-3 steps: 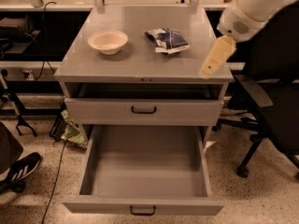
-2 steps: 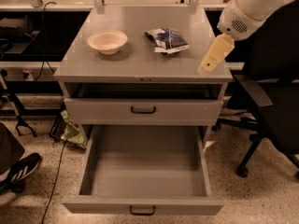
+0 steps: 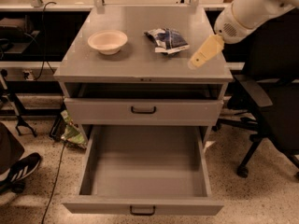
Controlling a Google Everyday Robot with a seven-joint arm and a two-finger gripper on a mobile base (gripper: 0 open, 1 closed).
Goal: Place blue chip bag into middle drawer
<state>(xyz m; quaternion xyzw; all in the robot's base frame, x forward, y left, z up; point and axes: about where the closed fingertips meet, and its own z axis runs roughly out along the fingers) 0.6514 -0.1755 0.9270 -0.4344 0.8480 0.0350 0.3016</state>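
Crumpled dark-blue and white foil chip bag lies on the grey cabinet top, right of the cream bowl, which looks empty. Your tan gripper has edged left toward the bag since a second ago and hangs just beside it, apart. Whether it is open or closed, you cannot tell. Below, the wide grey metal middle drawer stands pulled out, holding nothing.

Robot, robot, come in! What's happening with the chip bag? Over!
Gripper above right side of cabinet top, near blue chip bag, not touching. Bag lies on top. Middle drawer open, empty. Bowl left, clear of path.
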